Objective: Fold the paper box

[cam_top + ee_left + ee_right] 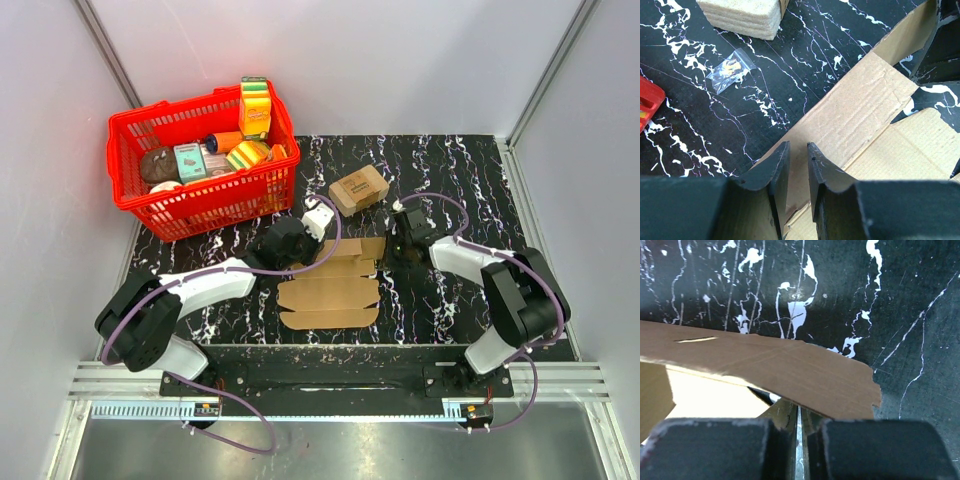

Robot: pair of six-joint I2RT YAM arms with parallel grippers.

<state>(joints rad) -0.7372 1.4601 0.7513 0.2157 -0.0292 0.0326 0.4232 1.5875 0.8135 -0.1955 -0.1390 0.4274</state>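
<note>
"Cardboard, plain and brown?"

"Yes. The paper box [330, 290] lies between both arms on the black marbled table [440, 300], unprinted, near flaps and tabs spread flat, far flap raised."

"And the claws?"

"Right gripper [799, 415] is clenched, its tips hidden beneath that flap's ragged edge. Left gripper [797, 147] stands slightly parted over a creased panel; whether it pinches anything, I can't tell."

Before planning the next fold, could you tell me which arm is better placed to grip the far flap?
Probably the left: the left hand straddles a flap end of the paper box, while the right hand is shut at its edge.
</note>
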